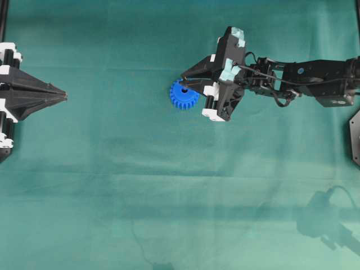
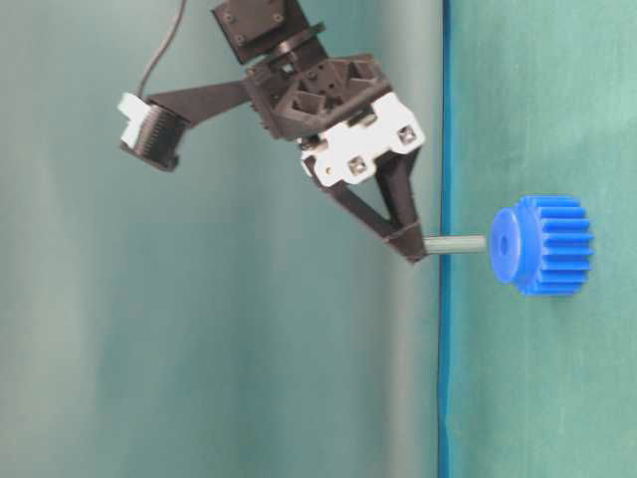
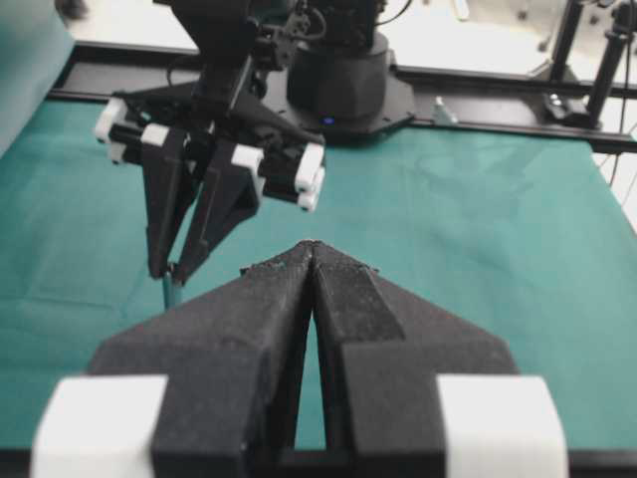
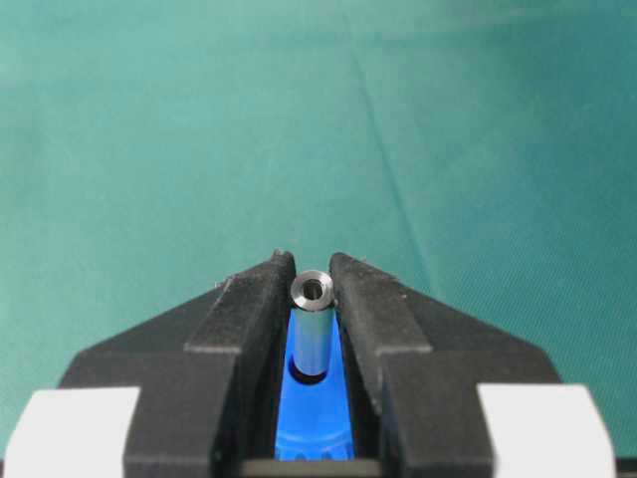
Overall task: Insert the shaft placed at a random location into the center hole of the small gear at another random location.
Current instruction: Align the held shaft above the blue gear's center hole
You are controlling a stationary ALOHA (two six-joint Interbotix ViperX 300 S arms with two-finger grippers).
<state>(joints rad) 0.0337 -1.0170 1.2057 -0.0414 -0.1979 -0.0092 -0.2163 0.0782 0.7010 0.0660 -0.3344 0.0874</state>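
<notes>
Right fingers [image 4: 313, 274] pinch the shaft [image 4: 312, 329] upright at the small gear [image 2: 542, 244] center hole [image 4: 311, 373]; left fingers [image 3: 311, 261] closed, empty

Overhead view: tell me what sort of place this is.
Probably a robot lab test bench. A plain green cloth covers the table, two robot arms face each other, and the only workpieces are a blue gear and a metal pin held in the right gripper.

One small gear [image 1: 184, 95] is lying on the green cloth [image 1: 112, 169], and one shaft [image 2: 456, 243] is showing beside its one center hole [image 2: 501, 243]. Two grippers are showing: a left gripper [image 1: 63, 97] and a right gripper [image 1: 185, 78].
</notes>
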